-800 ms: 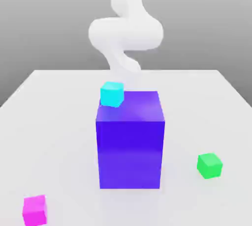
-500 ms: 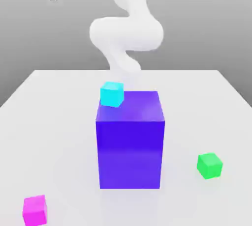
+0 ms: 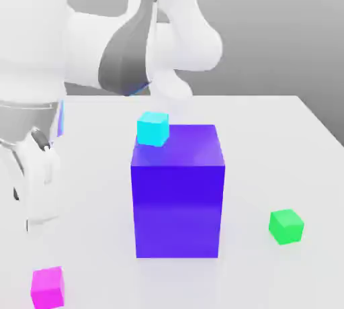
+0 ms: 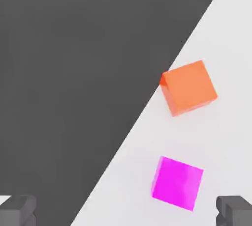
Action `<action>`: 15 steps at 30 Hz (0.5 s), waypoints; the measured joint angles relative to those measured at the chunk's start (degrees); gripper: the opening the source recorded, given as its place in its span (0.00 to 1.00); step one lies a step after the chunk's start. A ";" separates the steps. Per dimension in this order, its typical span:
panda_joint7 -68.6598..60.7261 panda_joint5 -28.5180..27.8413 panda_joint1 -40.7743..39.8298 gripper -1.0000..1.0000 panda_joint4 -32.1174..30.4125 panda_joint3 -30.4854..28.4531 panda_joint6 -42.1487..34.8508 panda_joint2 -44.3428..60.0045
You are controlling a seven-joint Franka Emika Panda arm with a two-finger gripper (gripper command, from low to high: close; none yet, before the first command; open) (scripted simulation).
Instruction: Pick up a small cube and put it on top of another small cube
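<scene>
Two dark fingertips of the claw stand spread wide and empty, above the small plain magenta-pink cube at the near left corner of the white table. The small bright green cube sits well apart, near right, past the big blue-violet block. An orange cube lies near the magenta one by the table edge; a descent aimed off-centre could nudge either over.
</scene>
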 joint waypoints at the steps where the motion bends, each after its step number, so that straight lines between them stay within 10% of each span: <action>1: 0.87 1.01 -0.40 0.50 -0.10 -0.19 0.74 1.96; 9: 3.51 6.47 -2.71 0.50 1.30 -0.20 10.20 18.11; 10: 3.53 6.46 -2.70 0.00 1.53 -0.22 11.09 19.26; 15: 3.56 6.44 -2.71 0.00 1.53 -0.21 11.21 19.27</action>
